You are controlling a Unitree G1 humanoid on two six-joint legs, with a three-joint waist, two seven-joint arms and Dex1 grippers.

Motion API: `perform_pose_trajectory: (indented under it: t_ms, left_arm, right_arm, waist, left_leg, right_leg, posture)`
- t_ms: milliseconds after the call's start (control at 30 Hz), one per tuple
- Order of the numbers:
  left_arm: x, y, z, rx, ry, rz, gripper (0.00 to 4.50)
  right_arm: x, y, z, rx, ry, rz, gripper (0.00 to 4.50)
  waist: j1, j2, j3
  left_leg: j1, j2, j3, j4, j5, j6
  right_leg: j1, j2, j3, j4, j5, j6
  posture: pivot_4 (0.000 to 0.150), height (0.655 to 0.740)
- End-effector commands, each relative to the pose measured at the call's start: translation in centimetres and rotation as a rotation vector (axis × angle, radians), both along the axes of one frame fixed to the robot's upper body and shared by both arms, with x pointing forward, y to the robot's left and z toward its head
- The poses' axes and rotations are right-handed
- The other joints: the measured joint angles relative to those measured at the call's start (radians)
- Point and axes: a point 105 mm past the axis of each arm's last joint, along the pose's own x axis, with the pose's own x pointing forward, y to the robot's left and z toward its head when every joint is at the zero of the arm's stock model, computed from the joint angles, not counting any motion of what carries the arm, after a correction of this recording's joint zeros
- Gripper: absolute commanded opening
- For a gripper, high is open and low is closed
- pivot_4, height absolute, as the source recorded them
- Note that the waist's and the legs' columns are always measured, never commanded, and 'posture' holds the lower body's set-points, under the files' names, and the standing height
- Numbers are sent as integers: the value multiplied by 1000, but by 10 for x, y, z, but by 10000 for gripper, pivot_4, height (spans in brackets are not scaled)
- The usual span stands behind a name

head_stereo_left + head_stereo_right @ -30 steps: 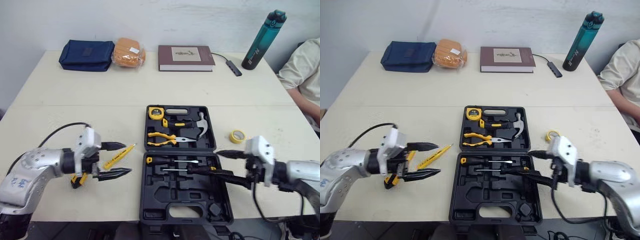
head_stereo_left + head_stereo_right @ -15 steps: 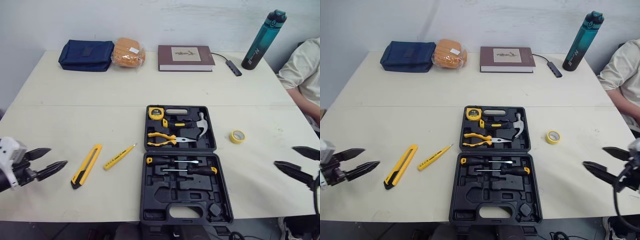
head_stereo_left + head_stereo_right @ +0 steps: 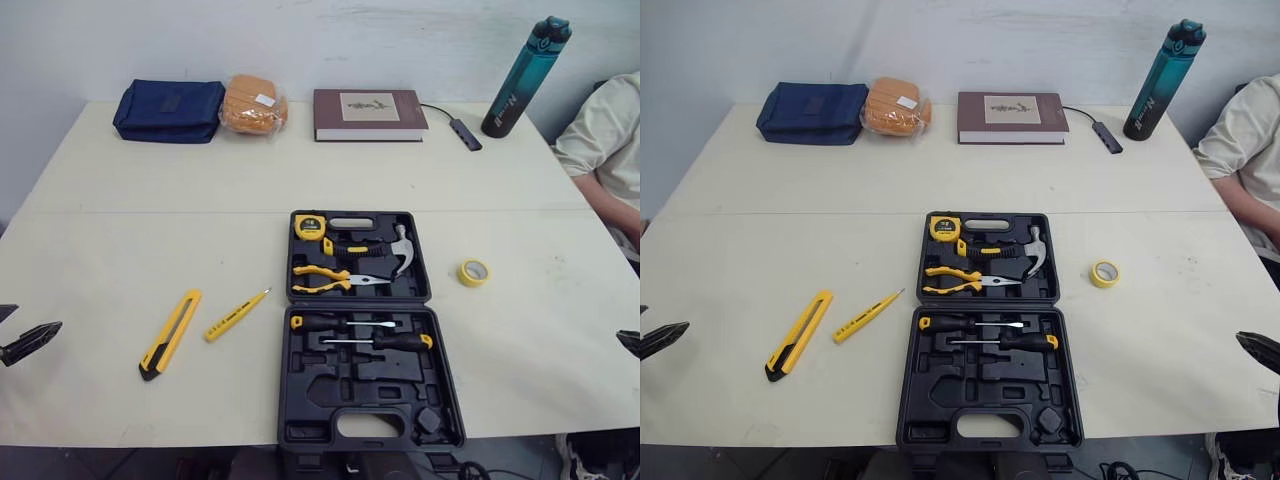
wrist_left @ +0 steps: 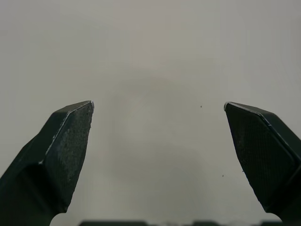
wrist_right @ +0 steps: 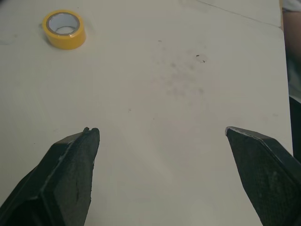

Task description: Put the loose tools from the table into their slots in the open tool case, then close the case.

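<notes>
We list: case open for loading; knife, tester, tape loose; left gripper, right gripper both spread, empty.

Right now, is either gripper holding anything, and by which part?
Nothing held. Left gripper and right gripper are open and empty; the utility knife, tester pen and tape roll lie loose.

Cream surface: open black plastic tool case centre; yellow utility knife, yellow tester screwdriver left; yellow tape roll right.
</notes>
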Motion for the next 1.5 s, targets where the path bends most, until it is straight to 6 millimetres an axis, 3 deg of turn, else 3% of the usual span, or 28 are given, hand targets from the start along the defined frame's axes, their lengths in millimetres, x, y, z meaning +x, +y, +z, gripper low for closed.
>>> perform_pose_trajectory:
  t_ms: [33,233,367,600,767,1033,1500]
  left_arm:
    - [10,-20,8,19,-24,-99,45000]
    - [22,-80,11,-9,-22,-317,45000]
    - [26,-126,11,-41,-8,-462,45000]
    - [29,-173,1,-57,27,-620,45000]
    - [39,-196,-9,-76,38,-660,45000]
    - [37,-218,-28,-106,92,-666,45000]
    - [47,-227,-46,-43,96,-585,45000]
  right_arm:
    - [11,20,16,-27,-58,73,44663]
    - [30,82,25,24,-81,268,44663]
    - [33,140,33,92,-77,472,44663]
    - [22,213,50,146,-51,804,44663]
    - [11,258,64,158,-67,1046,44663]
    - [6,286,76,158,-99,1208,44663]
    - [18,289,65,119,-94,1255,44663]
  waist:
    - [0,0,0]
    - [0,0,0]
    - [1,1,0]
    - [1,1,0]
    - [1,1,1]
    - [1,0,1]
    - [3,0,0]
  left_leg:
    - [0,0,0,0,0,0]
    - [-1,0,0,0,2,-3]
    - [-1,0,-1,0,2,-4]
    - [-2,0,-2,1,3,-5]
    - [-2,0,-2,2,3,-4]
    - [-5,0,-2,3,3,-4]
    - [-4,0,-3,3,4,-4]
  right_leg:
    - [0,0,0,0,0,0]
    - [0,0,0,1,0,0]
    - [0,0,0,1,0,0]
    - [0,0,0,1,0,1]
    - [-1,1,0,1,0,1]
    - [-2,0,0,-1,0,1]
    - [-1,0,-1,0,0,1]
  posture:
    - [1500,7400]
    - [1500,7400]
    - [1500,7400]
    - [1500,7400]
    - [1500,7400]
    - [1500,7400]
    - [1500,7400]
